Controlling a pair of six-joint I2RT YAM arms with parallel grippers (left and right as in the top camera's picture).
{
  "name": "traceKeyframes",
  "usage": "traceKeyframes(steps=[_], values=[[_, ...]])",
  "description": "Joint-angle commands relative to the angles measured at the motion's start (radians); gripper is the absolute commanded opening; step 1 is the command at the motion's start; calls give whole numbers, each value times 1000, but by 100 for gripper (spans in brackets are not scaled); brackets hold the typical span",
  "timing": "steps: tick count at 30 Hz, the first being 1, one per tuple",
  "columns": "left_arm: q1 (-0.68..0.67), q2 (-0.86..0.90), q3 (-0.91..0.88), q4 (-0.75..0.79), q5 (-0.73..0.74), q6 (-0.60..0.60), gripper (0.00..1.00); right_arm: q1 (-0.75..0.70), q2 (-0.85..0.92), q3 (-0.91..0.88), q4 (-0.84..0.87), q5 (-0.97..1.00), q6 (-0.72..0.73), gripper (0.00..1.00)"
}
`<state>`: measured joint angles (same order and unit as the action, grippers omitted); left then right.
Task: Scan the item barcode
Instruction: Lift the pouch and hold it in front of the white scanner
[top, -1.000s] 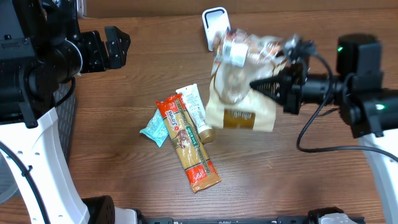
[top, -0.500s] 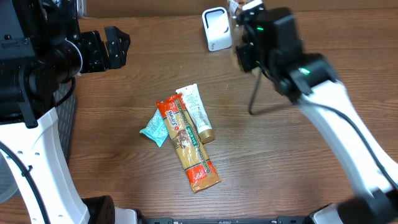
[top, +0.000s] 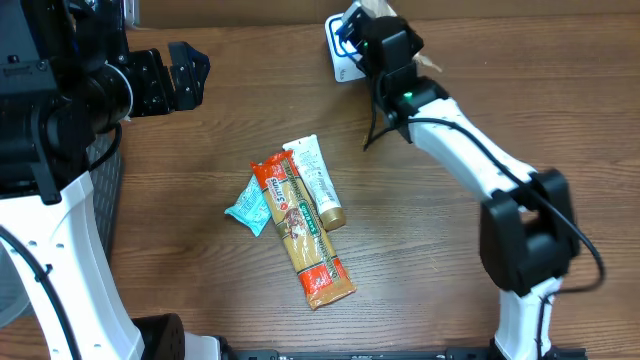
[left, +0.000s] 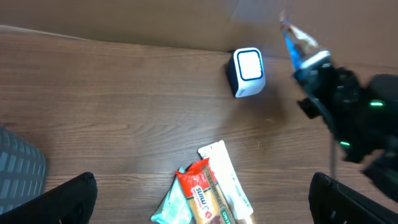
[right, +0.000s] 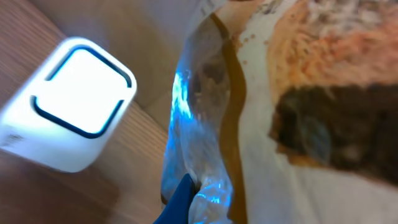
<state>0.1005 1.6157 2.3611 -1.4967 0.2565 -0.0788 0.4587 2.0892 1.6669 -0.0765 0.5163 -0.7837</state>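
Note:
The item is a cream-white printed bag (right: 298, 93) with a brown label. My right gripper (right: 186, 194) is shut on its crinkled edge, one blue fingertip (right: 181, 200) showing. The bag hangs right next to the white barcode scanner (right: 74, 102), whose window glows. In the overhead view the right gripper (top: 372, 30) sits at the table's back edge by the scanner (top: 345, 48), and only a tan sliver of the bag (top: 382, 9) shows. My left gripper (top: 186, 76) is open and empty at the far left, away from them.
A red-orange pasta pack (top: 300, 235), a white tube (top: 318, 180) and a teal packet (top: 250, 205) lie together mid-table. A grey basket (top: 100, 170) stands at the left edge. The right arm (top: 470, 150) stretches diagonally across the right half.
The right arm has swung from the right side to the back edge, carrying the bag up beside the scanner. The left arm has not moved.

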Motion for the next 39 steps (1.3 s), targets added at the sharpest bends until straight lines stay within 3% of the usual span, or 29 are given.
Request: traceKeyframes(steps=[1, 6, 22, 33, 39], values=[[10, 8, 15, 1, -5, 3, 100, 2, 89, 10, 104, 97, -243, 4], [10, 8, 15, 1, -5, 3, 99, 9, 167, 10, 227, 120, -415, 4], [10, 8, 15, 1, -5, 3, 99, 23, 212, 10, 239, 137, -479, 4], [10, 8, 15, 1, -5, 3, 100, 28, 213, 10, 255, 138, -469, 4], [10, 8, 15, 1, -5, 3, 100, 43, 104, 11, 238, 174, -337, 4]])
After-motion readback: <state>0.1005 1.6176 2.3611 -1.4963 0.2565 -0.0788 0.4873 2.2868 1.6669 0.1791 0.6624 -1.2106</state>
